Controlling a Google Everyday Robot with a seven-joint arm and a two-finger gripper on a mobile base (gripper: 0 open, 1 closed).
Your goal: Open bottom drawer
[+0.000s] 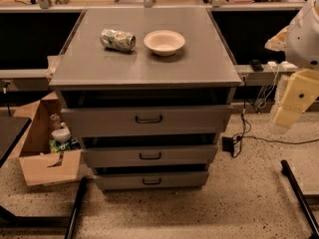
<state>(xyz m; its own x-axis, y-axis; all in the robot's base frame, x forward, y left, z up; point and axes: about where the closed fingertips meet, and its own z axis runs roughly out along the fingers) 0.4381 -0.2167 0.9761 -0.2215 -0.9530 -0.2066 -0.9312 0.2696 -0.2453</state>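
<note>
While the gripper hangs well right of the cabinet, its jaws open, the bottom drawer sits lowest in that cabinet, speckled floor before its front edge.

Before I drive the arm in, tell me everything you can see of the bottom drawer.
The bottom drawer is the lowest and smallest of three grey, metal-looking fronts in the cabinet, just above the speckled floor. A small dark bar handle lies level at its centre. A dark gap shows above its front, under the middle drawer. Nothing touches it; the pincer hangs off to the right, higher up.
</note>
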